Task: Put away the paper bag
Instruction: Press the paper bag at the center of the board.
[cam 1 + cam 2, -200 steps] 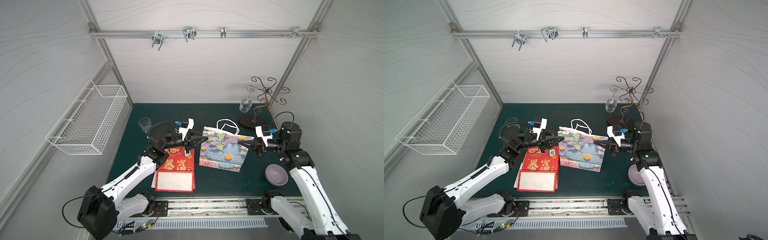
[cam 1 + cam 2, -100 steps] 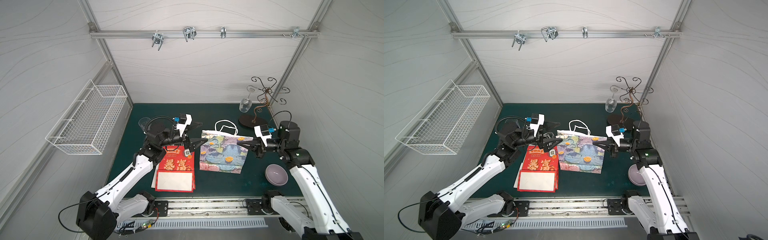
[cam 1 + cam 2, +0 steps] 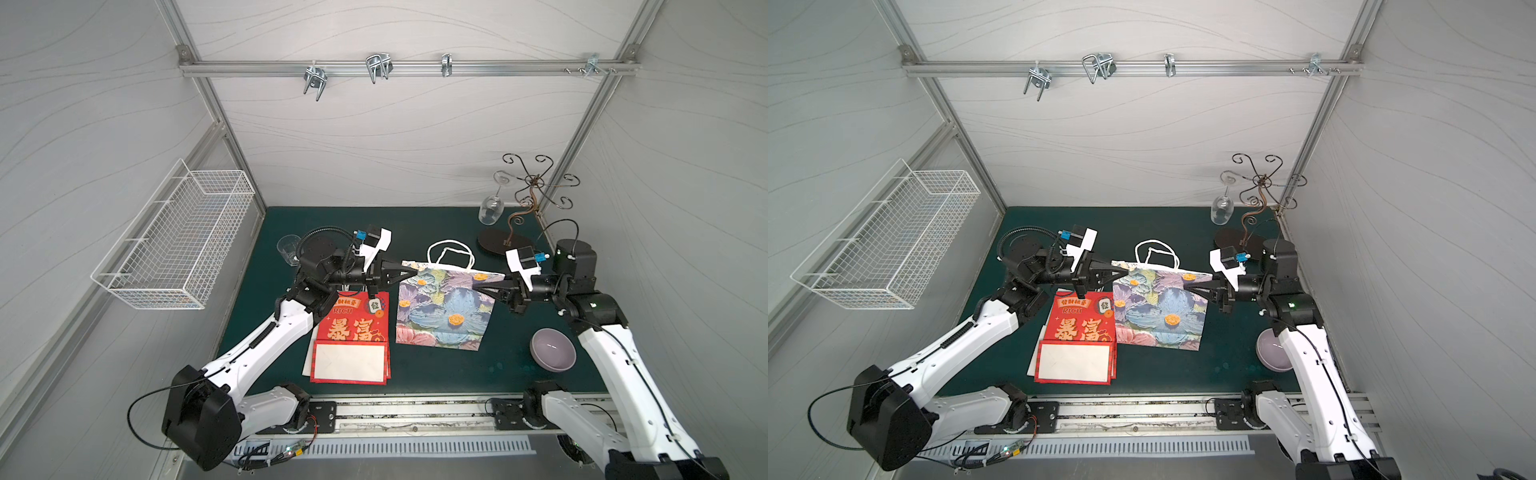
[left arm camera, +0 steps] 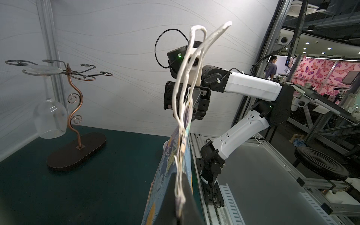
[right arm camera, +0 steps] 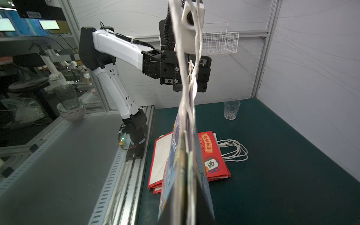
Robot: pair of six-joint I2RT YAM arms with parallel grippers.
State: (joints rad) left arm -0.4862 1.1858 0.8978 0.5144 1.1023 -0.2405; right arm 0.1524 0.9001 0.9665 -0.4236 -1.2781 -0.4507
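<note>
Left gripper [image 3: 409,272]: is clamping shut on one upper corner of the floral paper bag [image 3: 444,316].
Right gripper [image 3: 478,286]: is meeting the opposite upper corner. The bag edge is hiding the jaw spacing, so grip cannot be told.
Floral paper bag: appears to be hanging upright between both grippers, above the green table [image 3: 436,374].
Handles [image 3: 451,251]: are standing up.
Red bags [image 3: 353,332]: are lying flat just beside it.

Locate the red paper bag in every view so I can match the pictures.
Top view: red bag lies flat on the green mat beside the flowered bag.
Top view: red bag, same place.
Left wrist: not in it.
Right wrist: red bag on the green mat behind the hanging flowered bag.
Shared landmark: the flowered bag, in all four views.
</note>
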